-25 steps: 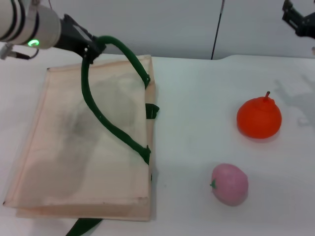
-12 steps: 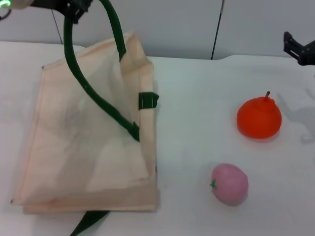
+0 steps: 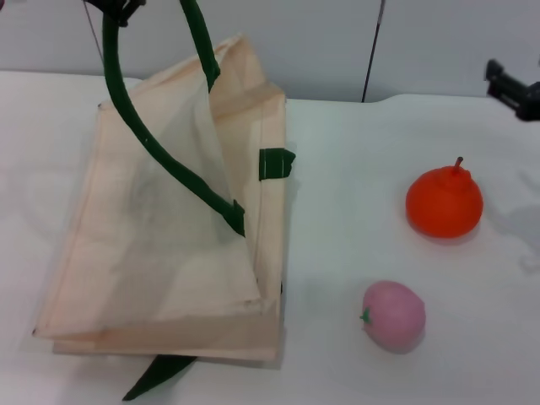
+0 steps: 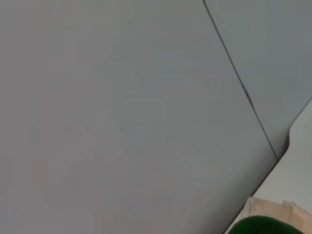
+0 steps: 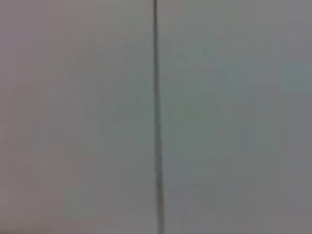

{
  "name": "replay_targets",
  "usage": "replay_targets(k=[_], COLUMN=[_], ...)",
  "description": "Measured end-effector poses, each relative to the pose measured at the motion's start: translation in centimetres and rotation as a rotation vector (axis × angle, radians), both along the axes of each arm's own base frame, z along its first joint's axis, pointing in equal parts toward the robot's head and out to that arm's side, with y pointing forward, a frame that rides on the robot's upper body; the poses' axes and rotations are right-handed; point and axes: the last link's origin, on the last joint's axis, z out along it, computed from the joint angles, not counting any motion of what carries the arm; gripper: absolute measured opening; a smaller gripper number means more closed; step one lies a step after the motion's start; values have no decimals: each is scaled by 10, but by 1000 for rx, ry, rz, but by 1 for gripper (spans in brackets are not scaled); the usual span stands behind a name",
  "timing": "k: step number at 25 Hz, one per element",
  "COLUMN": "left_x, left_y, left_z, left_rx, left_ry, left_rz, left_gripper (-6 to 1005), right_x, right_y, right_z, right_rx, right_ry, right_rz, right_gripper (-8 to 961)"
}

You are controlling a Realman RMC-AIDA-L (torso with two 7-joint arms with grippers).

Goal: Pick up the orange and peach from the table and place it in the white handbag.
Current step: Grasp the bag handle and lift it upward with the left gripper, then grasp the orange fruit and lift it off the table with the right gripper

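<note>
The white handbag (image 3: pixel 169 245) lies on the table's left half, its upper layer pulled up into a tent by one dark green handle (image 3: pixel 152 143). My left gripper (image 3: pixel 118 7) shows only as a dark tip at the top edge, shut on that handle. To the right rests the orange (image 3: pixel 444 203), and the pink peach (image 3: pixel 393 315) lies nearer the front. My right gripper (image 3: pixel 510 89) is at the far right edge, high behind the orange and touching nothing. The left wrist view catches a corner of the handbag (image 4: pixel 270 209) and a bit of handle (image 4: pixel 258 226).
The white table (image 3: pixel 337 253) has bare surface between the handbag and the fruits. A second green handle (image 3: pixel 160 375) trails from under the bag at the front edge. A grey wall with a dark seam (image 3: pixel 371 51) stands behind.
My left gripper has risen out of the top of the view with the handle, lifting the bag's upper layer and dragging the bag slightly right. The right gripper has moved at about the same height. The fruits have not moved.
</note>
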Motion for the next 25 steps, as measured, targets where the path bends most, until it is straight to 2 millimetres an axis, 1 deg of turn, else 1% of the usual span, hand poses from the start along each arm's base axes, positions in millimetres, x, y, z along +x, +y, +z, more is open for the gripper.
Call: replay_targets(k=[3,7,12,16,19,22,25], left_x=[0,3,6,7,11,15,19], left_y=[-1,-1,-1,0,0,1,2], left_z=[-1,-2,-2,-1,-1,-1,0], left_rx=[-4,-8,-8,-6,-6,-9,-8], left_ry=[-1,-5,-4,-2,0,2,3], left_rz=[5,-4,-12,-15,-24,-34,-43], left_gripper=[136,136,136,136,137,137,137], right_x=[4,15,24,20,15,11,13], right_y=[-5,-8,-15,-22,-24,-23,-18], right_z=[-1,-3,2,8,11,8,0], right_rx=[-84,-151,-248,-326,-384,-443,-474], right_ry=[35,-5,21,52,54,28,2], right_rz=[-13,-59,-107,-88,-68,-72,-80], right_gripper=[817,821,824,826,827,828,830])
